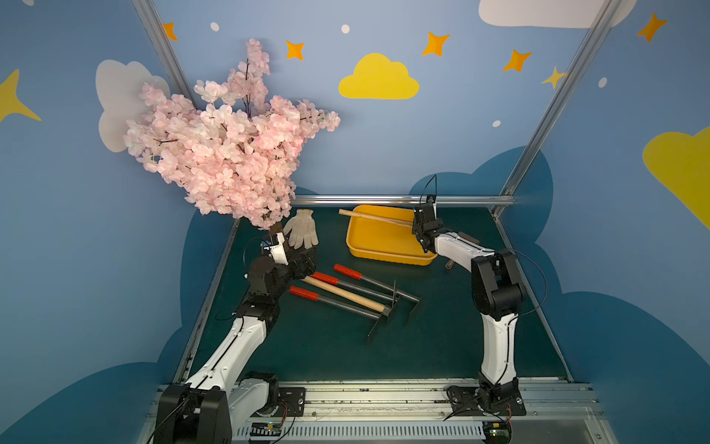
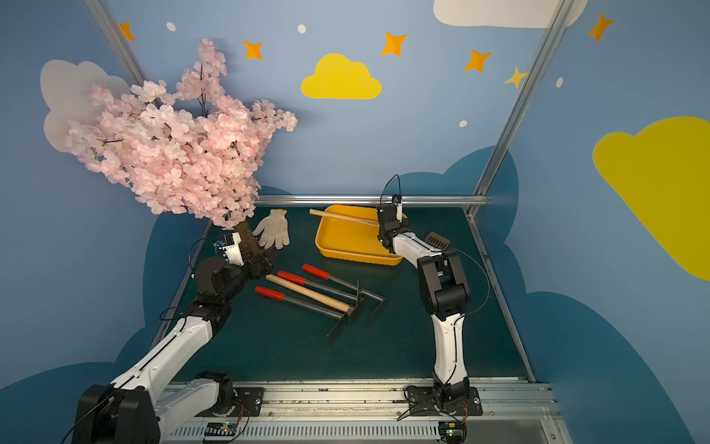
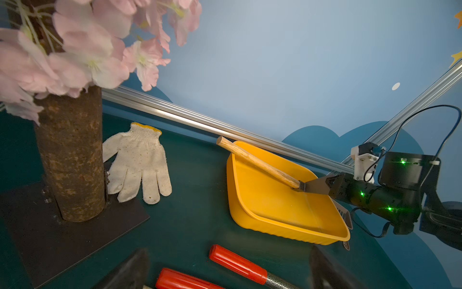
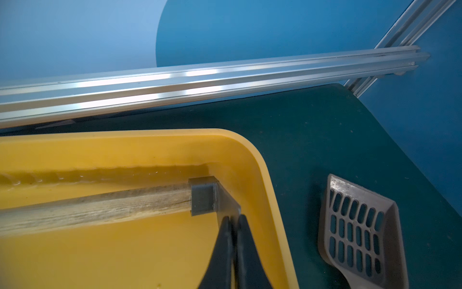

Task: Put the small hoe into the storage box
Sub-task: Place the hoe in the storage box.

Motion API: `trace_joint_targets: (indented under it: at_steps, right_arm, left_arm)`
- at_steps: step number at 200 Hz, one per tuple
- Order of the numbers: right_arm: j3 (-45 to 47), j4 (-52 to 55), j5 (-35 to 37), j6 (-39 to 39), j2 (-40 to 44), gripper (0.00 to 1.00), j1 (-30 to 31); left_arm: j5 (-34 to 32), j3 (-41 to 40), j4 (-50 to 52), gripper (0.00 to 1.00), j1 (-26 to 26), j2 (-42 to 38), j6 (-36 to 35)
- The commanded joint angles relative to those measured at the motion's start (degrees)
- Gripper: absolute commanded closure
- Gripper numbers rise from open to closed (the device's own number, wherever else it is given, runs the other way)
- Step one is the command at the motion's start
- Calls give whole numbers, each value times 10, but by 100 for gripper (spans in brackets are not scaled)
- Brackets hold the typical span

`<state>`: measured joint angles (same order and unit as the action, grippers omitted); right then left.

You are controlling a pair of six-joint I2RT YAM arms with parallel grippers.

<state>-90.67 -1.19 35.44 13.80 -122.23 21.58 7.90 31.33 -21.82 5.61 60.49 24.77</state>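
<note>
The storage box (image 1: pixel 388 258) (image 2: pixel 357 256) (image 3: pixel 275 226) (image 4: pixel 250 146) is a shallow yellow tub at the back of the table. The small hoe lies slanted in it. Its wooden handle (image 1: pixel 374 218) (image 2: pixel 342 217) (image 3: pixel 260 162) (image 4: pixel 100 207) sticks out over the far left rim. My right gripper (image 1: pixel 418 230) (image 3: pixel 330 186) (image 4: pixel 233 219) is shut on the hoe's dark blade (image 4: pixel 226 200) in the box's corner. My left gripper (image 1: pixel 305 265) (image 2: pixel 265 263) (image 3: pixel 227 275) stands open at the red handles (image 3: pixel 237 264) of other hoes lying on the mat, holding nothing.
Three red-handled hoes (image 1: pixel 347 271) and one with a wooden handle (image 1: pixel 342 294) lie mid-table. A pink blossom tree (image 1: pixel 230 153) on a black base plate (image 3: pixel 62 240) stands by my left arm. A white glove (image 1: pixel 303 228) lies beside it. A grey slotted scoop (image 4: pixel 357 232) lies right of the box.
</note>
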Motion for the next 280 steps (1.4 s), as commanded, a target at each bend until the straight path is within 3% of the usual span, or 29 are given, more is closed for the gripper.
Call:
trace_joint_targets:
  at_steps: [1,47,100,205,280]
  right_arm:
    - [3,4,42,-16,-14,100,-6]
    - [28,-59,31,-81,-18,100,-7]
    - [29,-55,23,-81,-31,100,-7]
    - [-112,201,-9,-21,-86,100,-12]
    - [-81,258,-19,10,-69,100,-4]
  left_arm:
    - [3,-5,4,0,-4,-11,-13]
    - [1,-6,5,0,-6,-14,-14]
    - [4,-4,8,0,-7,-12,-17]
    - [4,-16,17,0,-6,-33,-14]
    - [6,-37,15,0,-6,-56,-6]
